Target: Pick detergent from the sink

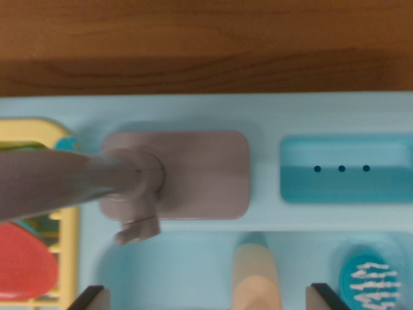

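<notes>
tool (pixel 206 303) fingers apart | rounded cream detergent (pixel 255 274) between | smooth light-blue plastic sink (pixel 193 258)

wrist cam, close, straight down over sink (pixel 193 258), faucet (pixel 129 181)

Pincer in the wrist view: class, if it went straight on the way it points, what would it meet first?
Probably the cream detergent bottle lying in the sink, directly between the open pincer fingers; depth is unclear.

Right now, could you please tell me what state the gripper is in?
Gripper: open, holding nothing; the detergent bottle sits between its fingertips, not yet gripped.
</notes>
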